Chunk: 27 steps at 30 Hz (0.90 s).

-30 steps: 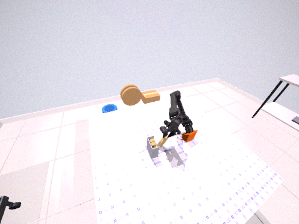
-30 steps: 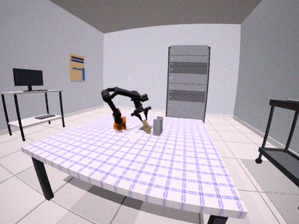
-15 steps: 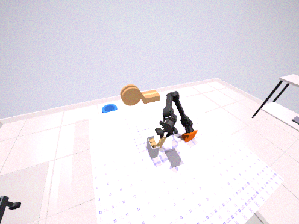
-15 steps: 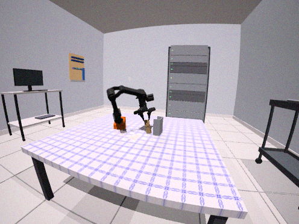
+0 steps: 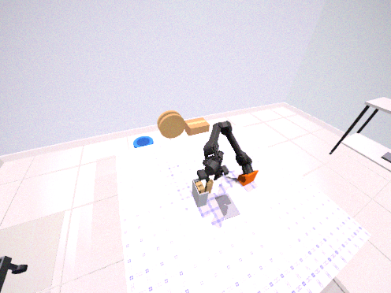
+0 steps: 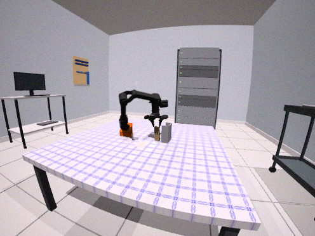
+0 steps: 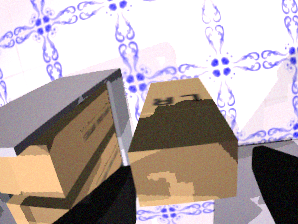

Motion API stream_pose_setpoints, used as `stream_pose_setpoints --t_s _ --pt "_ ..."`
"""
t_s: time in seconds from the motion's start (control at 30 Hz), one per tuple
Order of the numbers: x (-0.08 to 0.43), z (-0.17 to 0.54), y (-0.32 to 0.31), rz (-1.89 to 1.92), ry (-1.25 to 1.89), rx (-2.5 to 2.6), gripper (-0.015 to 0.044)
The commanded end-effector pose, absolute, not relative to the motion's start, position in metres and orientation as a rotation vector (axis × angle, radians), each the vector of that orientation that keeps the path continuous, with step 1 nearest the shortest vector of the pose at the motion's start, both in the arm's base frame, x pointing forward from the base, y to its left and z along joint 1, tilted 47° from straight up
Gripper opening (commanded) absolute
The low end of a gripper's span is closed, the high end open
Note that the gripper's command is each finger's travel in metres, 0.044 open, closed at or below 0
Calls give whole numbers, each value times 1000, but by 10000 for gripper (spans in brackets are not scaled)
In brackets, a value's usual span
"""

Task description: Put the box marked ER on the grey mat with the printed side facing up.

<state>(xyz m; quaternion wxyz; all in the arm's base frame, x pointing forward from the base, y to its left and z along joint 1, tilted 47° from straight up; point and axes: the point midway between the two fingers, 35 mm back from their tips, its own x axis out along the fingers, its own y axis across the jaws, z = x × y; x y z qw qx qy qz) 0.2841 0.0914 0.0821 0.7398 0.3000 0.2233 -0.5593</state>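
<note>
The box marked ER cannot be picked out for certain: the two tan cardboard boxes [image 5: 199, 187] [image 7: 31, 172] standing inside the grey, open-topped rectangular bin [image 5: 199, 196] [image 6: 166, 133] [image 7: 52, 97] have print too slanted to read. Just beside the bin, outside it, a third tan cardboard box [image 5: 209, 186] [image 6: 157, 134] [image 7: 184, 172] stands on the table. Its large dark letters face away from the wrist camera's near edge, upside down in that view and partly shaded; they look like LR.

Above this loose box is the black parallel-jaw gripper [image 5: 212, 179] [image 6: 156, 126] [image 7: 194, 167], pointing down toward it. Its jaws are about half open and grip nothing. In the wrist view the fingers lie to either side of the loose box, with a gap showing on the right; whether the left finger touches it cannot be told.

Near the bin, on the loose box's side, the flat grey rectangular mat [image 5: 229, 208] lies on the table, with a shadow across it. Farther from the bin on that side, the black jointed arm [image 5: 224, 127] [image 6: 136, 94] rises from an orange base [image 5: 252, 177] [image 6: 130, 131]. Under the bin and all around it spreads the white table top with blue patterning [image 5: 189, 244] [image 6: 136, 171] [image 7: 175, 30].
</note>
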Motion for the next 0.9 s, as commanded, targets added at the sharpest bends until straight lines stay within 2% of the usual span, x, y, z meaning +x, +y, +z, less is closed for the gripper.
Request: stream_pose_setpoints --t_s 0.0,0.23,0.63,0.87 --pt "284 82 91 -1227 490 658 261" --pt "284 82 91 -1227 490 658 440" --pt "278 102 113 -1230 493 656 440" --pt "280 101 110 -1219 490 661 256"
